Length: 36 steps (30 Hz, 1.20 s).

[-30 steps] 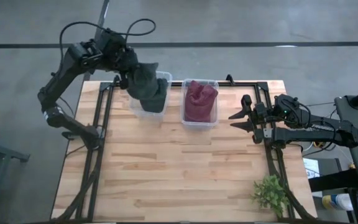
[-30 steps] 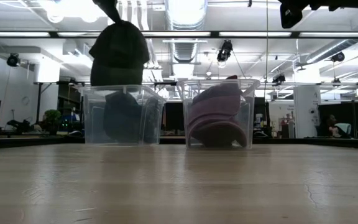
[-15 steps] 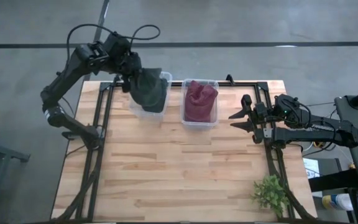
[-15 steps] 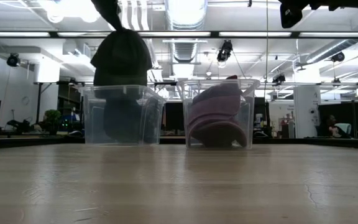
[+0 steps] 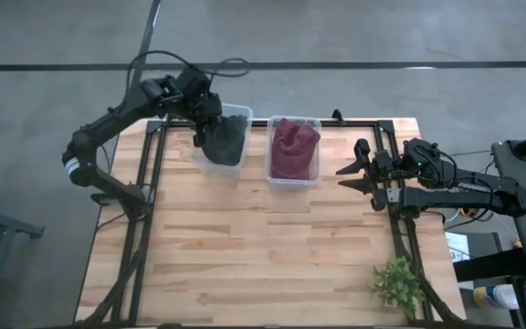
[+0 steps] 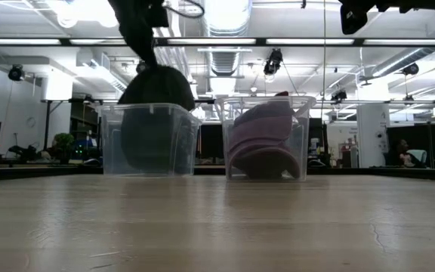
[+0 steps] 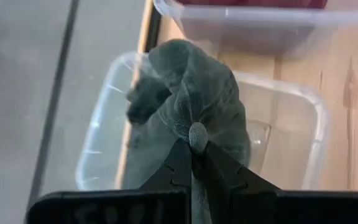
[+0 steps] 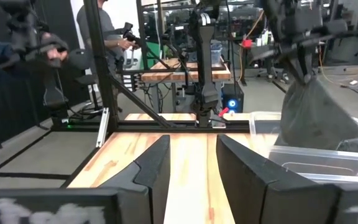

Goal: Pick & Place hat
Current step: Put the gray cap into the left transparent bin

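Hat (image 5: 223,139), dark grey, hung partly inside the clear bin (image 5: 202,161), pinched by the left gripper (image 7: 191,148); it seemingly needed lowering fully before release. Right gripper (image 5: 352,175) waited apart, fingers parted.

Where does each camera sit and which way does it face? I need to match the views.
High: overhead, looking down; both arms, table.
Low: table height, looking across; left arm lowering dark hat.
Left wrist: above clear bin; left gripper pinching hat.
Right wrist: right gripper open, facing across table.
All four show the dark hat.
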Motion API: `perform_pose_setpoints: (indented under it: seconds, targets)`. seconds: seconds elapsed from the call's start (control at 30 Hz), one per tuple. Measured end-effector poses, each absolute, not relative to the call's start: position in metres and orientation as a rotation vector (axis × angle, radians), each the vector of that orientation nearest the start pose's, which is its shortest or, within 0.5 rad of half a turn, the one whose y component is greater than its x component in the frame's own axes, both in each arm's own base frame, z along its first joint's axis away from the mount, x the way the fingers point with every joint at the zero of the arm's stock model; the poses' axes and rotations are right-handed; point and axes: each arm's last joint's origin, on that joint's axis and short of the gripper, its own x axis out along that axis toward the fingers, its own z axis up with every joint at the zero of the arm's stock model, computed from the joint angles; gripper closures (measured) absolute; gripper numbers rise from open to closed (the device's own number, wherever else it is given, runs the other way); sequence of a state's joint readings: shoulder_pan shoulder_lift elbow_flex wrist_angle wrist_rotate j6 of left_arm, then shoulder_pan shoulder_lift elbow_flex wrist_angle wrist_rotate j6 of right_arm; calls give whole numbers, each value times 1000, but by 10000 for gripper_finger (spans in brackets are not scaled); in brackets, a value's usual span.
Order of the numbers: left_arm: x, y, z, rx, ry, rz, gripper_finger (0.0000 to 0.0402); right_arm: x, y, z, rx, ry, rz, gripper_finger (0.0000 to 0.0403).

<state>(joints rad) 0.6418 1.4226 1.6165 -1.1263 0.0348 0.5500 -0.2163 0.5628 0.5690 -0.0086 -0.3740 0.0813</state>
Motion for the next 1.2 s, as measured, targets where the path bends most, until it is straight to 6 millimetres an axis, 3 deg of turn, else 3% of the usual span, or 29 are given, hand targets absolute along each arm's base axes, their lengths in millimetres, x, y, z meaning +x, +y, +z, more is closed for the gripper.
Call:
perform_pose_setpoints:
  seconds: [0.33,0.57,0.73,0.97,1.2]
  targets:
    - [231,171,326,154,993,277,386,135,-19,306,102,11,158,279]
    - [232,181,287,149,980,399,387,135,-19,306,118,13,158,287]
    - [232,186,269,208,983,535,358,135,-19,306,118,13,158,282]
    - [229,185,244,214,963,555,346,135,-19,305,116,13,158,274]
    - [229,184,239,219,955,580,343,135,-19,305,122,13,158,277]
